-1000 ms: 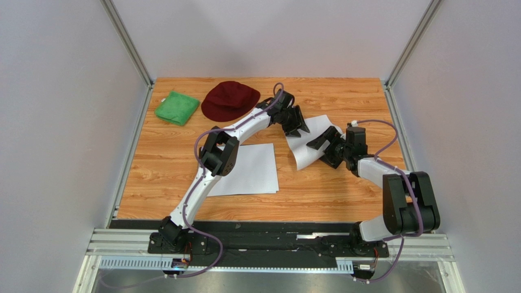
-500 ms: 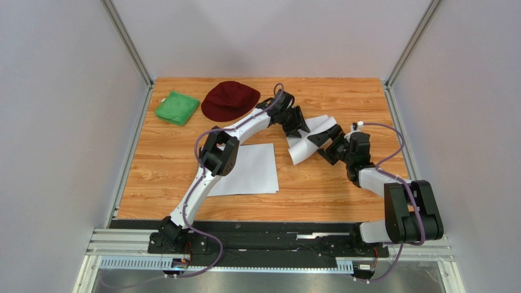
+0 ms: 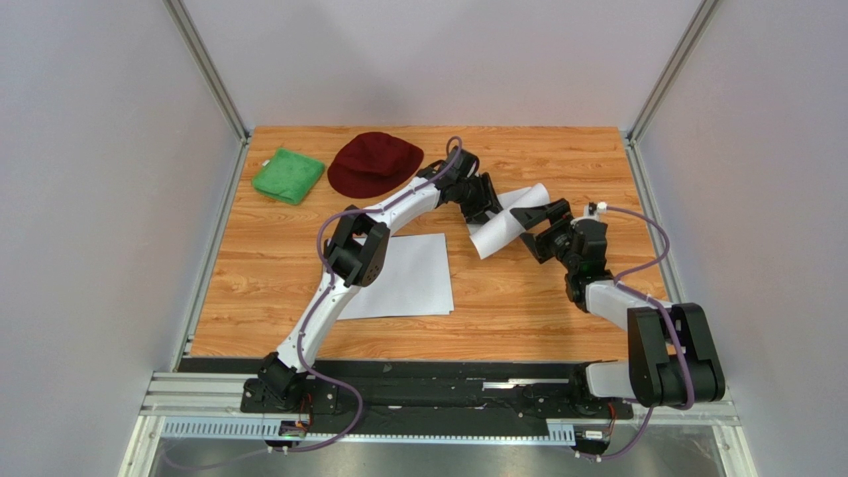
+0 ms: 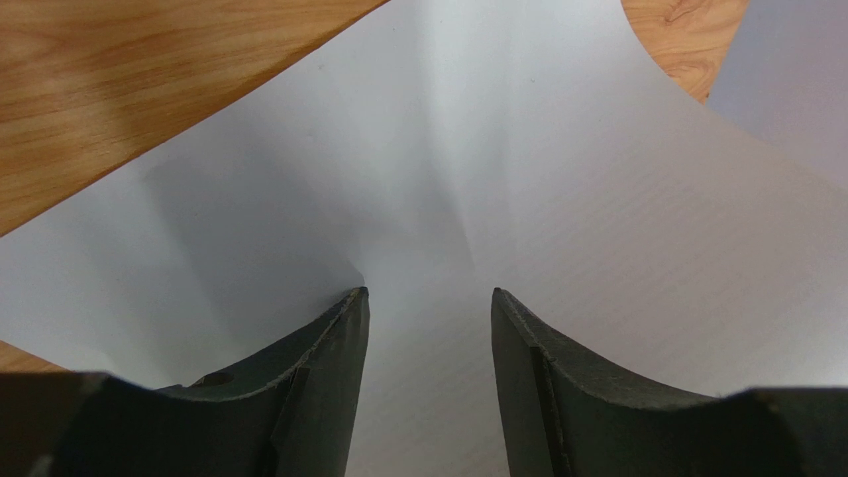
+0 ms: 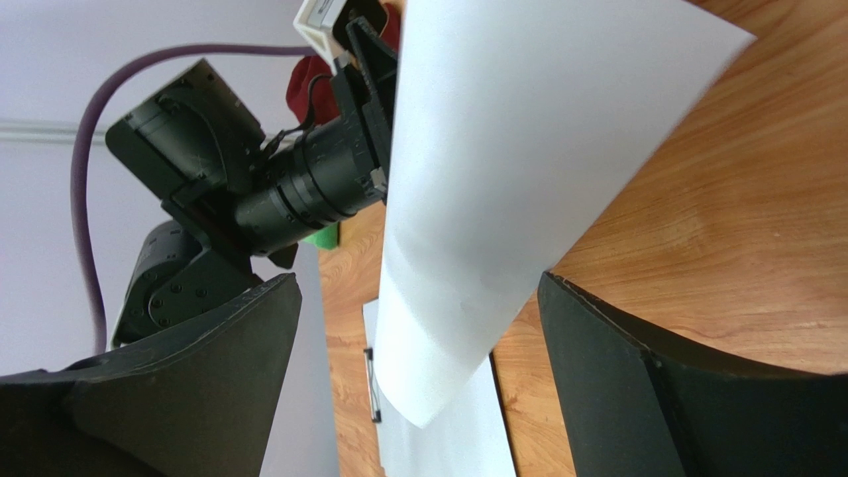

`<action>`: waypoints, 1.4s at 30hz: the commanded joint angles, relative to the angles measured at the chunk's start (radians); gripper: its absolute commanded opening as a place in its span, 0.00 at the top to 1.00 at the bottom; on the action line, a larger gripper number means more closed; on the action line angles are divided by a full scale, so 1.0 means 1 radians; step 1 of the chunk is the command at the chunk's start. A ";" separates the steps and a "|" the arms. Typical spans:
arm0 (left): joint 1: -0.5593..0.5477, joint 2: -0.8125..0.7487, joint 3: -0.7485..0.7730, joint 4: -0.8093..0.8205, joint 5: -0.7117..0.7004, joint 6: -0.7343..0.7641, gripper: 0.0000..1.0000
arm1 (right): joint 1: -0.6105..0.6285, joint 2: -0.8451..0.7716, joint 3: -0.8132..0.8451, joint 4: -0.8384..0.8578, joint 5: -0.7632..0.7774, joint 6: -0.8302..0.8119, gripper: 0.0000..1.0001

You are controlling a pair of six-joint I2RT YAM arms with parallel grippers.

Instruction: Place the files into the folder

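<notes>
The right arm (image 3: 662, 343) rises from the near right corner of the wooden counter (image 3: 557, 318). The left arm (image 3: 314, 318) rises from the near edge, left of the middle, and reaches towards the far edge.

One of the files, a flat sheet (image 3: 403, 276), lies on the wood between the near edge and the middle of the counter. The left arm's elbow hangs over its left side.

Beyond it, right of the middle, a second file is partly off the wood. This curled sheet (image 3: 503, 231) runs from the left gripper (image 3: 486, 204) out towards the right gripper.

In the left wrist view that gripper's fingers (image 4: 323, 383) are about half open with a gap between them. The paper is bunched into a crease at their tips, so the gripper presses the sheet to the wood.

The right gripper (image 3: 545, 215) is just right of the paper, pointing at it from the right edge's side. Its wrist view shows the jaws spread wide. The sheet hangs in the gap between them, its loose lower corner curling over the flat sheet, and neither finger touches it.

At the far edge, left of the middle, a dark red cap (image 3: 373, 162) lies just behind the left gripper. A green cloth (image 3: 289, 176) is beside the cap, near the far left corner.
</notes>
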 commanded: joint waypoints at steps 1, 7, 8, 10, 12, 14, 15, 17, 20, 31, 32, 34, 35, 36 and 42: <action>-0.009 -0.005 -0.027 -0.048 -0.014 0.008 0.42 | 0.001 -0.031 -0.083 0.094 0.144 0.138 0.07; -0.006 -0.001 -0.029 -0.033 -0.002 0.002 0.41 | -0.016 0.086 -0.101 0.392 0.103 0.224 0.07; -0.004 -0.001 -0.029 -0.032 -0.001 0.003 0.41 | -0.021 0.115 -0.082 0.426 0.042 0.212 0.08; -0.004 -0.002 -0.030 -0.029 0.001 0.003 0.41 | -0.031 0.178 -0.010 0.389 -0.023 0.175 0.09; -0.004 -0.002 -0.030 -0.025 0.003 0.003 0.41 | -0.033 0.208 0.004 0.402 -0.068 0.147 0.09; -0.004 -0.002 -0.034 -0.025 0.004 0.003 0.41 | -0.032 0.221 0.012 0.436 -0.097 0.112 0.10; -0.004 -0.004 -0.034 -0.022 0.004 0.003 0.41 | -0.033 0.222 0.017 0.439 -0.107 0.094 0.10; -0.004 -0.004 -0.035 -0.019 0.006 0.002 0.41 | -0.032 0.216 0.052 0.363 -0.132 0.027 0.11; -0.004 -0.002 -0.035 -0.018 0.009 0.003 0.41 | -0.032 0.199 0.083 0.300 -0.157 -0.032 0.11; -0.004 -0.001 -0.038 -0.004 0.016 0.002 0.39 | -0.030 -0.007 0.121 -0.354 0.062 -0.144 0.26; -0.004 0.001 -0.037 -0.001 0.018 0.003 0.39 | -0.032 -0.024 0.109 -0.369 0.108 -0.146 0.28; -0.004 0.002 -0.035 0.001 0.021 0.008 0.37 | -0.033 -0.038 0.094 -0.357 0.101 -0.165 0.38; -0.003 0.002 -0.034 0.001 0.022 0.011 0.36 | -0.036 -0.034 0.092 -0.351 0.086 -0.166 0.42; -0.003 -0.001 -0.034 -0.002 0.022 0.019 0.36 | -0.036 -0.020 0.090 -0.340 0.072 -0.163 0.44; -0.001 -0.004 -0.031 -0.013 0.024 0.046 0.33 | -0.036 -0.031 0.075 -0.363 0.103 -0.132 0.54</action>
